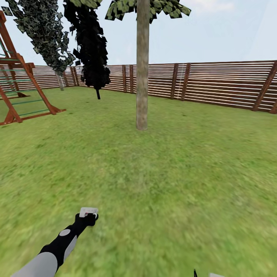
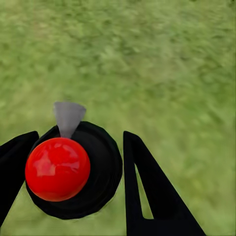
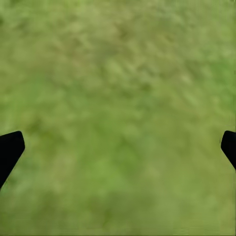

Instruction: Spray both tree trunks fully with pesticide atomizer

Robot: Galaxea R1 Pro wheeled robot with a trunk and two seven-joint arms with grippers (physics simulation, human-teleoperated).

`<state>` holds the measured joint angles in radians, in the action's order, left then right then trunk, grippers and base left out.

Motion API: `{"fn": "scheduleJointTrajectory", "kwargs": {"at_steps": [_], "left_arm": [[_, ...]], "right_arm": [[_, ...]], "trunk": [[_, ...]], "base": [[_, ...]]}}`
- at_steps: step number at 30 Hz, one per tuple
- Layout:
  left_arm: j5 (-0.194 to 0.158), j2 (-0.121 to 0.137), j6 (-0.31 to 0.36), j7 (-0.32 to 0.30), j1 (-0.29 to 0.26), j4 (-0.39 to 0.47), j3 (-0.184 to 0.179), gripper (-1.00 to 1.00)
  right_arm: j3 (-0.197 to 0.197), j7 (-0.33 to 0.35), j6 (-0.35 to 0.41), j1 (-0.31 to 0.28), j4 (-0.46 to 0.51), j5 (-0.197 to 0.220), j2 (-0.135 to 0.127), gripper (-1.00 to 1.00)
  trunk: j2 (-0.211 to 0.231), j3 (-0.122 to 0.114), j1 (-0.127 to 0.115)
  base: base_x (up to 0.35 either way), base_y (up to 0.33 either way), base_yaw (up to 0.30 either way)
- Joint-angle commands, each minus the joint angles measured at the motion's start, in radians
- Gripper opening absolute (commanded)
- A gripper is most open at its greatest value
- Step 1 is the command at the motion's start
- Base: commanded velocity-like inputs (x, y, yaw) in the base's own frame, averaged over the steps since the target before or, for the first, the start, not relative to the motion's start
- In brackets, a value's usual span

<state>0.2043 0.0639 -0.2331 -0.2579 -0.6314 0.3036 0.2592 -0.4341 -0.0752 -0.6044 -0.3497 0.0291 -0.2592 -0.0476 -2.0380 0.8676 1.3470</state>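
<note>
Left gripper (image 2: 73, 167) clasps pesticide atomizer (image 2: 73, 169); arm outstretched over grass (image 1: 173, 184)

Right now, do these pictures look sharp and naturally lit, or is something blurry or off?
Head view: the fence and tree trunk are crisp, the grass smears toward the near edge, and the trunk casts no clear shadow. Left wrist view: the atomizer shows a glossy highlight on its red ball over blurred lawn. Right wrist view: soft green blur between the dark fingertips.
</note>
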Motion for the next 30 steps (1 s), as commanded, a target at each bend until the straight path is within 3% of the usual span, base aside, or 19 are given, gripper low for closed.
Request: {"fn": "scheduleJointTrajectory", "kwargs": {"at_steps": [1,27,28,30], "left_arm": [[0.000,0.000,0.000,0.000,0.000,0.000,0.000,-1.00],[-0.002,-0.001,-0.002,0.000,0.000,0.001,0.000,-1.00],[-0.002,-0.001,-0.002,0.000,0.000,0.002,0.000,-1.00],[-0.002,-0.001,-0.001,-0.001,0.000,0.002,-0.001,-1.00]], "right_arm": [[0.000,0.000,0.000,0.000,0.000,0.000,0.000,1.00],[0.000,0.002,0.033,0.000,-0.001,0.000,0.000,1.00],[0.001,0.003,0.034,0.000,-0.001,0.000,0.002,1.00],[0.000,0.001,0.034,0.000,-0.001,0.001,0.032,1.00]], "trunk": [[0.000,0.000,0.000],[0.000,0.000,0.000],[0.000,0.000,0.000],[0.000,0.000,0.000]], "base": [[0.339,0.000,0.000],[0.339,0.000,0.000],[0.339,0.000,0.000],[0.339,0.000,0.000]]}}
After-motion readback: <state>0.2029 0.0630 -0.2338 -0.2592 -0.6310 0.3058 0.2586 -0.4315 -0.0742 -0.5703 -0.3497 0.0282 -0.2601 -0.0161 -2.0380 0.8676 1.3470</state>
